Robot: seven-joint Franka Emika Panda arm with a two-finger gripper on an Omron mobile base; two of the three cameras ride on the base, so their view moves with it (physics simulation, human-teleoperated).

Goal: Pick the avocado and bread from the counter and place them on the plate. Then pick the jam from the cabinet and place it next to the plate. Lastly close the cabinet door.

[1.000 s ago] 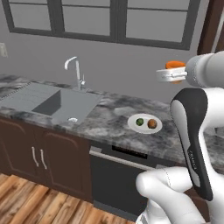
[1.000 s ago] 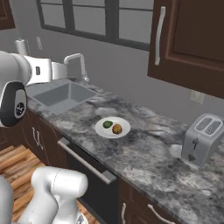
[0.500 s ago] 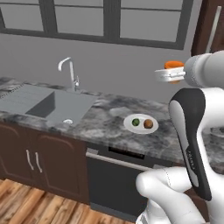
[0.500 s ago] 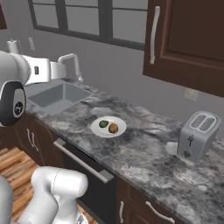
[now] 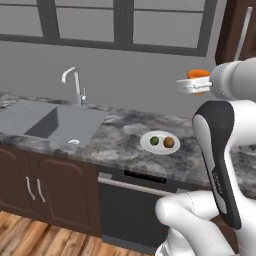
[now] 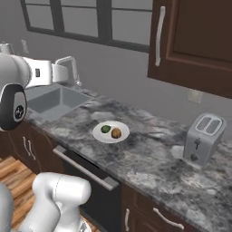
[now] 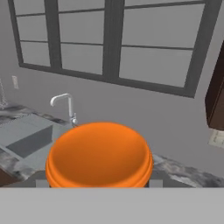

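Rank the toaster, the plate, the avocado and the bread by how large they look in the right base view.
1. toaster
2. plate
3. avocado and bread: alike in size, so I won't rank one over the other.

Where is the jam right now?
The jam is held in the gripper, high in the air at the upper right of the left base view, above the counter and right of the plate.

marbled stone counter point(image 6: 149, 158), smooth orange jam point(image 7: 99, 154)
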